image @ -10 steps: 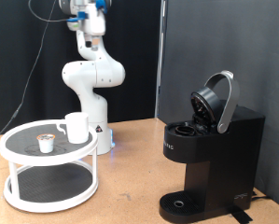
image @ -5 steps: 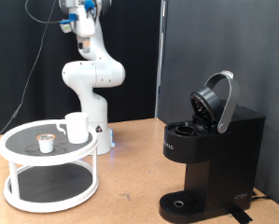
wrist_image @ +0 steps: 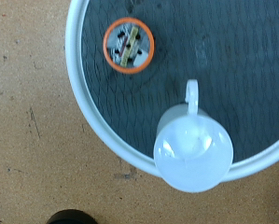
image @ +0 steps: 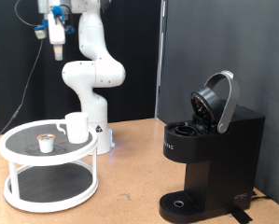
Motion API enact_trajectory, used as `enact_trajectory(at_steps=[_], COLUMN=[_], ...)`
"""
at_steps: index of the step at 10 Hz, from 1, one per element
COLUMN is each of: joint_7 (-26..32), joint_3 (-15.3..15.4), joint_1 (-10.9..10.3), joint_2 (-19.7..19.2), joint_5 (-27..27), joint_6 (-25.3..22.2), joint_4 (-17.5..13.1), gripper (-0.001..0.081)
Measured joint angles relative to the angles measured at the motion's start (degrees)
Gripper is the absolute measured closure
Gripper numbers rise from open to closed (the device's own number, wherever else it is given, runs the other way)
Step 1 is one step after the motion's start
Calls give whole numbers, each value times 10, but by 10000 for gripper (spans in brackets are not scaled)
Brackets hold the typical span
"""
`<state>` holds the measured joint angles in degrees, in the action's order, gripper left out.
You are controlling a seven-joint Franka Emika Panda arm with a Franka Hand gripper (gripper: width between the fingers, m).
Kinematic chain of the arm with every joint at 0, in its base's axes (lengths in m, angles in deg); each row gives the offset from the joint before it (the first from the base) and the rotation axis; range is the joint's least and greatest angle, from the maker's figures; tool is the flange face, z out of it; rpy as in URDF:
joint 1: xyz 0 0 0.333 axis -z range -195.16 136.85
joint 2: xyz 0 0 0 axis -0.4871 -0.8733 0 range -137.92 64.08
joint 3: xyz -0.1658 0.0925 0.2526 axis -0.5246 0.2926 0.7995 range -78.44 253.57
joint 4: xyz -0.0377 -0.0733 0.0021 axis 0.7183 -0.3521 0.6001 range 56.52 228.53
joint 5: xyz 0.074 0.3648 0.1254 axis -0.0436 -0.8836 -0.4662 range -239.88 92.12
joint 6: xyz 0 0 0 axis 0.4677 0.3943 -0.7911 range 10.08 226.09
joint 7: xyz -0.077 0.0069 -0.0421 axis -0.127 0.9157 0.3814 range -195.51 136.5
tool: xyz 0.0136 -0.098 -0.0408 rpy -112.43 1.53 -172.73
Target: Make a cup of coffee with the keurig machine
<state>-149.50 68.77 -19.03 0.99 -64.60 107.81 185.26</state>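
The white cup (image: 76, 127) stands upright on the top shelf of a round white stand (image: 18, 136), at the exterior view's left. A small brown-topped pod (image: 47, 143) sits beside it. The black keurig machine (image: 212, 154) stands at the right with its lid (image: 217, 101) raised. My gripper (image: 57, 49) hangs high above the stand, empty, far from the machine. The wrist view looks straight down on the cup (wrist_image: 192, 149), the pod (wrist_image: 129, 44) and the stand's white rim (wrist_image: 83, 89). The gripper's fingers barely show there.
The robot's white base (image: 92, 79) stands behind the stand. The stand has a lower shelf (image: 46, 189). The machine's round drip tray (image: 181, 203) has nothing on it. The brown table (image: 130, 177) lies bare between the stand and the machine.
My gripper has swung toward the exterior view's left and a little lower, from above the robot base to above the stand. The cup, pod and machine have not moved.
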Motion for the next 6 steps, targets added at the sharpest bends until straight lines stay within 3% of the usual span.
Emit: enact_trajectory(at_steps=[3,6], joint_7=[26,35], joint_3=[-21,-25], joint_1=[0,0], joint_2=[-32,-31], joint_5=[9,2], joint_6=[1,-3], joint_4=[-24,-21], gripper=[72,72])
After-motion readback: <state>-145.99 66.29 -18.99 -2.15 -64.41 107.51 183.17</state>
